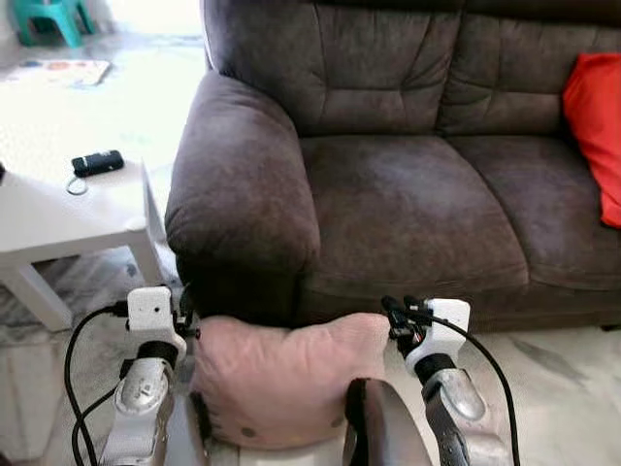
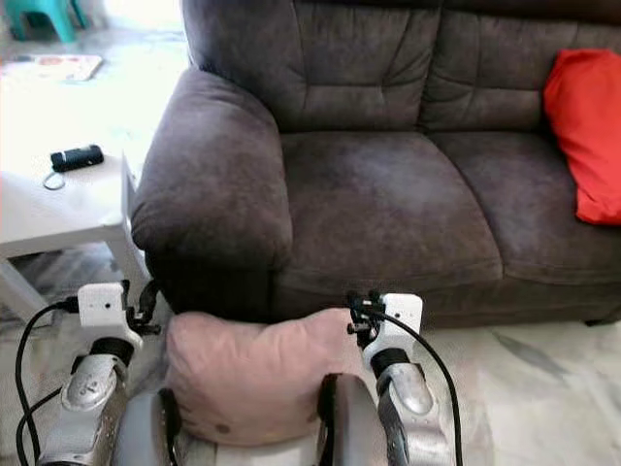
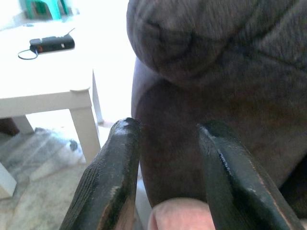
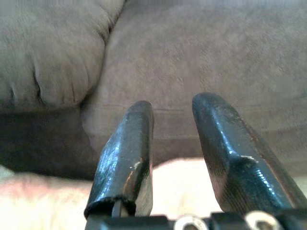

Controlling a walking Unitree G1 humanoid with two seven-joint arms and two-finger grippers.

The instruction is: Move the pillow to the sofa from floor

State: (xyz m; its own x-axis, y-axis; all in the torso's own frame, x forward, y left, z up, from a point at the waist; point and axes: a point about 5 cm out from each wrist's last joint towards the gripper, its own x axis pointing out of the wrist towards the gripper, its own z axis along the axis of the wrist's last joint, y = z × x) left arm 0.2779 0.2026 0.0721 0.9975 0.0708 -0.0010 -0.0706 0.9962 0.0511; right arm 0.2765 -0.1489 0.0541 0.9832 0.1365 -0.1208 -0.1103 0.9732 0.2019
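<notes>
**Inspector:** Black fingers [image 3: 108, 191] of the left gripper [image 3: 168, 132] stand spread, with the top edge of the pink pillow [image 1: 281, 383] showing low between them. Nothing is pinched in those jaws.

**Clerk:** And the right gripper [image 4: 172, 112]?

**Inspector:** Likewise spread, pointing at the sofa's front, with the pillow's pale cloth lying under and behind the fingertips. It also pinches nothing.

**Clerk:** Where does the pillow lie from each?

**Inspector:** It is in front of the sofa [image 1: 408, 194], between the two arms. Its long axis runs side to side, parallel to the sofa front. The left wrist stands at its left end and the right wrist at its right end. Both appear about equally near. Whether either arm presses the pillow's flank, I cannot tell.

**Clerk:** The relation that governs the next move?

**Inspector:** In my judgement, the seat cushion [image 1: 408, 209] lies forward of and above the pillow, so the pillow must be carried forward over the front edge.

**Clerk:** Surroundings?

**Inspector:** A white bench [image 1: 58, 218] stands to the left, carrying a small black device [image 1: 97, 162]. A red cushion [image 1: 597, 131] rests at the sofa's far right, well apart.
</notes>
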